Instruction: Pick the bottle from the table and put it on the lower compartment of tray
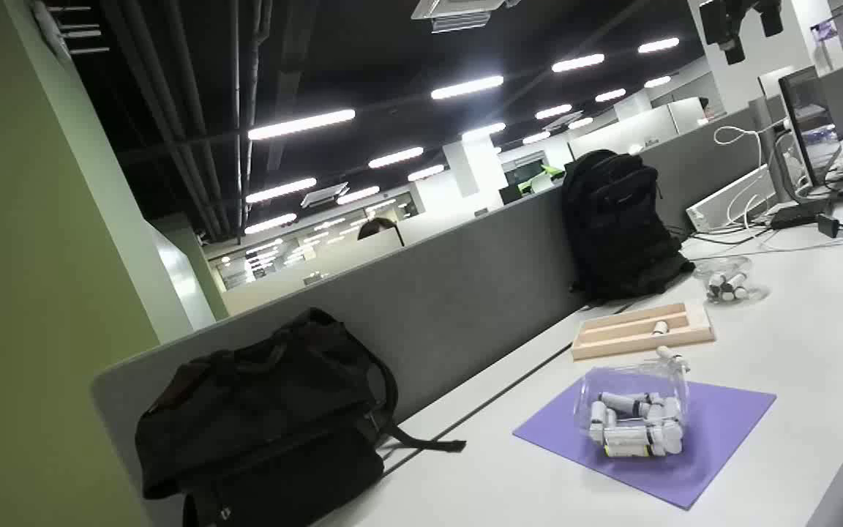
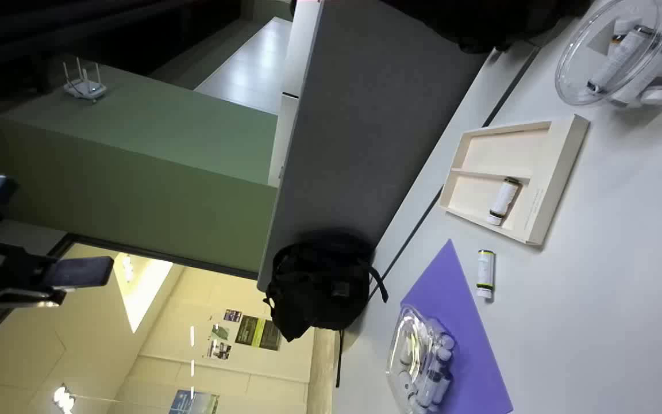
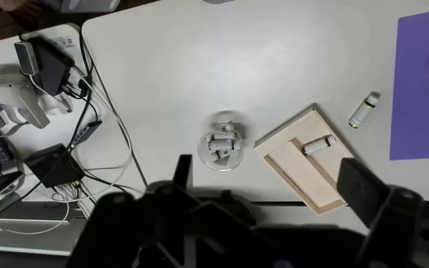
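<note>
Low in the wrist view, the gripper (image 3: pixel 272 180) is spread wide — it holds nothing. At the right, a little white bottle (image 3: pixel 364 110) lies on the table (image 3: pixel 177 82), between the tray (image 3: pixel 283 133) and the purple mat (image 3: pixel 417 115).

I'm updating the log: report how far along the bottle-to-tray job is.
Done: one bottle lies in a compartment of the tray; who put it there doesn't show. Under way: nothing gripped; the hand is open and empty above the table. Left: likely picking the loose bottle beside the mat and laying it in the lower compartment, though which counts as lower isn't clear.
</note>
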Controlling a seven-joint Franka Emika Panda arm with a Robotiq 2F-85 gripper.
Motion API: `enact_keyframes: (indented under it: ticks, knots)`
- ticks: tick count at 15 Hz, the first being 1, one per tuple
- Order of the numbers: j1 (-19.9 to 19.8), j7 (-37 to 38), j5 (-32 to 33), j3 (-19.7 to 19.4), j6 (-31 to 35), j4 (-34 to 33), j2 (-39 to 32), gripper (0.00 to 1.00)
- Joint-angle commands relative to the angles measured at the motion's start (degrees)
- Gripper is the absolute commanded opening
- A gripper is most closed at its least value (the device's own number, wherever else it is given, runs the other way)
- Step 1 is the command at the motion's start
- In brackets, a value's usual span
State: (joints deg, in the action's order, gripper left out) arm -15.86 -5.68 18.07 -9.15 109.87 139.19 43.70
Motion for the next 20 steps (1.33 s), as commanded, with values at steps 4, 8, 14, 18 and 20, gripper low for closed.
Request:
enact_keyframes:
  ticks: [4,8,14,18,20]
  knots:
    - [1.0,0.5,0.6,-0.6,-0.3,-0.3,0.2,1.00]
    - [1.0,0.5,0.6,-0.6,-0.3,-0.3,0.2,1.00]
    - [0.7,18.5,-6.4,2.2,14.7,0.2,-13.4,1.00]
    - [3.3,24.8,-14.8,4.9,29.7,2.3,-24.1,1.00]
    - [5.3,24.6,-16.6,6.5,35.0,1.8,-30.1,1.00]
